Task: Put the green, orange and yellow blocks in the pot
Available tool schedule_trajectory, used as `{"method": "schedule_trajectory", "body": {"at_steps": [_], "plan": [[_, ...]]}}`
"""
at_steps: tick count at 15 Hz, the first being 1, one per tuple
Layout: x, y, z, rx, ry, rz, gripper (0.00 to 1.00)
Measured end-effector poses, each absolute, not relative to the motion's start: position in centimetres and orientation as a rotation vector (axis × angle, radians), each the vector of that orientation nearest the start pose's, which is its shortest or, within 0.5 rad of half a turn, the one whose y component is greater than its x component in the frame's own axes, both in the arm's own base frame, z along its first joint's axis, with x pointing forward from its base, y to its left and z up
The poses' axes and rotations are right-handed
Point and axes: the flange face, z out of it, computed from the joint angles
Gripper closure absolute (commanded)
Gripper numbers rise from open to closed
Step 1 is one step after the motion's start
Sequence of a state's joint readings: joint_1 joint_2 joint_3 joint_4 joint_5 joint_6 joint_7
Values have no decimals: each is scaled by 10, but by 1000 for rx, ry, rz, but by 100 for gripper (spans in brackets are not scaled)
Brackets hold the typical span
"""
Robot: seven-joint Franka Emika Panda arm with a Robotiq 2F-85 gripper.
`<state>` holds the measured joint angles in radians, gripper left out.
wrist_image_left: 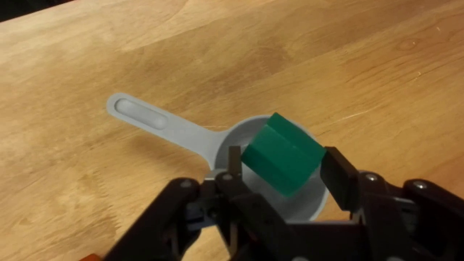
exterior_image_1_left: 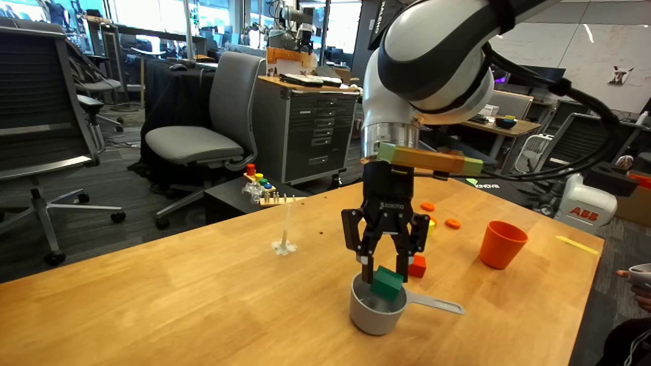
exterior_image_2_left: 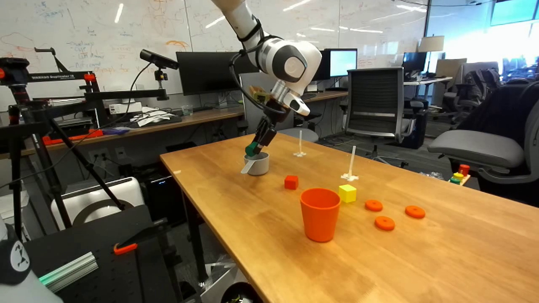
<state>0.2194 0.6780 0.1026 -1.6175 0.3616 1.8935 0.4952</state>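
My gripper (exterior_image_1_left: 385, 277) is opening around the green block (exterior_image_1_left: 387, 283), which sits tilted, corner to corner, between the fingertips. In the wrist view the green block (wrist_image_left: 284, 154) is over the opening of the grey pot (wrist_image_left: 174, 130). In both exterior views the pot (exterior_image_1_left: 374, 320) (exterior_image_2_left: 259, 165) stands upright on the table, the block at or just above its rim. The red-orange block (exterior_image_2_left: 291, 182) lies on the table near the pot; it is partly behind a finger in an exterior view (exterior_image_1_left: 417, 266). The yellow block (exterior_image_2_left: 347, 193) lies farther off, mostly hidden behind the gripper in an exterior view (exterior_image_1_left: 431, 226).
An orange-red cup (exterior_image_2_left: 320, 214) stands on the table near the yellow block. Several flat orange discs (exterior_image_2_left: 385, 223) lie beyond it. Thin upright sticks (exterior_image_2_left: 350, 164) (exterior_image_2_left: 300, 143) rise from the table. The pot's handle juts out to one side.
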Motion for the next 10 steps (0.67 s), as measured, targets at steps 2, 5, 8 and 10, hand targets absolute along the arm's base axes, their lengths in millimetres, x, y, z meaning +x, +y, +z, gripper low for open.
{"method": "schedule_trajectory", "body": {"at_steps": [2,5,8,10], "plan": [[610,217,208,-2818,530,748,0],[614,206,209,-2849,538,729,0],[622,185,222,-2891,574,678,0],[628,167,233,-2903,628,641,0]]}}
